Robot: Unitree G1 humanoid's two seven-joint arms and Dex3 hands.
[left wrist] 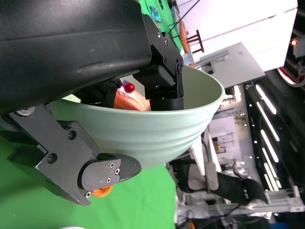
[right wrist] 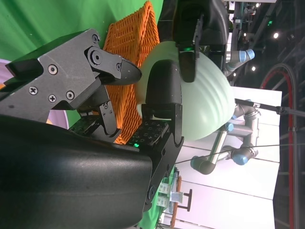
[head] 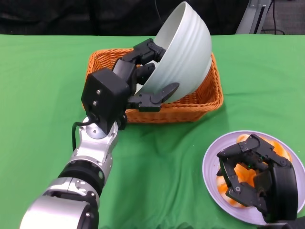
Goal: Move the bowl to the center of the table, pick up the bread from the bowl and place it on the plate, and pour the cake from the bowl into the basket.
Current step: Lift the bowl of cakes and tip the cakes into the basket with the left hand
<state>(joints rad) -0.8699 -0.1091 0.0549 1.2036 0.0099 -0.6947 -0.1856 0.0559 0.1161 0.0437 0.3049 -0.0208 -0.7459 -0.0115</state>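
My left hand [head: 138, 76] grips the pale green bowl [head: 186, 52] by its rim and holds it tipped steeply on its side over the orange wicker basket [head: 200, 107]. In the left wrist view the cake [left wrist: 131, 99], orange-pink with a red cherry, lies inside the bowl [left wrist: 157, 133] against the fingers over the rim. My right hand [head: 255, 179] hovers over the purple plate [head: 212, 167], fingers curled and closed with nothing between them. Orange bread [head: 283, 152] lies on the plate, partly hidden under that hand. The right wrist view shows the bowl [right wrist: 209, 95] above the basket [right wrist: 128, 38].
Green cloth covers the table [head: 43, 86]. The basket stands at the far middle, the plate at the near right edge. Beyond the table's far edge are dark equipment and another robot arm [right wrist: 238, 155].
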